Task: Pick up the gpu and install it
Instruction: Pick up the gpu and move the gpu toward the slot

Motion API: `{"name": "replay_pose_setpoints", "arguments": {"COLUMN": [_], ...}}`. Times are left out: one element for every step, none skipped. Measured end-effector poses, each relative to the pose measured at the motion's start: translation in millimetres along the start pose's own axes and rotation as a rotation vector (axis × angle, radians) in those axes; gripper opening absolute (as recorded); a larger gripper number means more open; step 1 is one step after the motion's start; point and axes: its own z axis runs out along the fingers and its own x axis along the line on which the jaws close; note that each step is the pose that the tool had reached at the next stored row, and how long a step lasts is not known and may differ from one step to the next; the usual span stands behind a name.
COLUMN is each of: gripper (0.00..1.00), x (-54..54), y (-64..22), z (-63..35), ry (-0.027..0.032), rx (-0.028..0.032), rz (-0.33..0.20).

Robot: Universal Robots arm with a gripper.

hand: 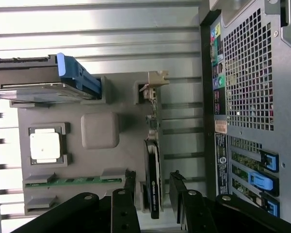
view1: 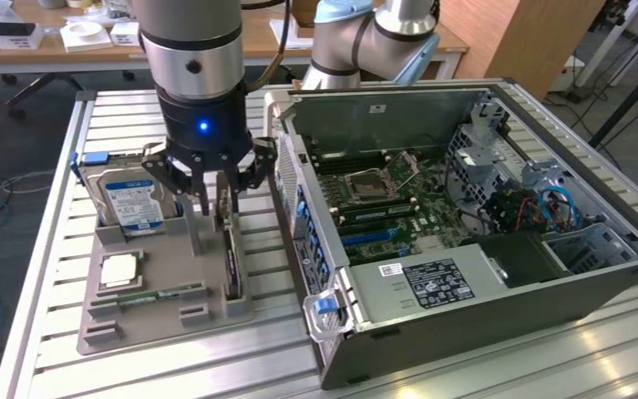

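Grey moulded tray point(view1: 147, 332) on the slatted aluminium surface point(view1: 64, 166) holds the gpu point(view1: 232, 258). The card stands on its edge in a slot along the tray's three o'clock side in the exterior view, between the tray's other parts and the open computer case point(view1: 497, 332). A hard drive point(view1: 130, 195) sits at the tray's eleven o'clock, with a processor point(view1: 120, 270) and a RAM stick point(view1: 159, 295) toward seven o'clock.

None of the task looks done. The card has not been lifted, and the blue expansion slots point(view1: 365, 237) on the motherboard point(view1: 391, 195) carry no card, so both the pick-up and the installation remain.

The arm hangs straight down over the tray, wrist vertical. The end effector point(view1: 219, 208) is over the card's middle. Its fingers point(hand: 123, 206) are partly open, one on each side of the card's top edge. A gap shows on both sides, so they grip nothing and appear not to touch it.
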Motion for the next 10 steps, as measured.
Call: {"name": "replay_pose_setpoints", "arguments": {"gripper": [0.41,0.41,0.41,0.41,0.41,0.41,0.41,0.41,0.41,0.41], "x": [0.1,0.1,0.1,0.1,0.2,0.2,0.2,0.3,0.3,0.3], "y": [-0.3,-0.6,-0.9,-1.2,-1.4,-1.7,-1.9,-2.1,-2.2,-2.2], "z": [1.8,3.7,5.5,7.3,9.1,10.8,12.6,14.5,16.2,17.2], "ry": [0.0002,0.0003,0.0004,0.0005,0.0007,0.0007,0.0009,0.0009,0.0009,0.0009], "rx": [0.0000,0.0000,0.0000,0.0001,0.0000,0.0001,0.0001,0.0001,0.0001,0.0000], "rz": [0.000,0.000,0.000,0.000,0.000,0.000,0.000,0.000,0.000,0.000]}}
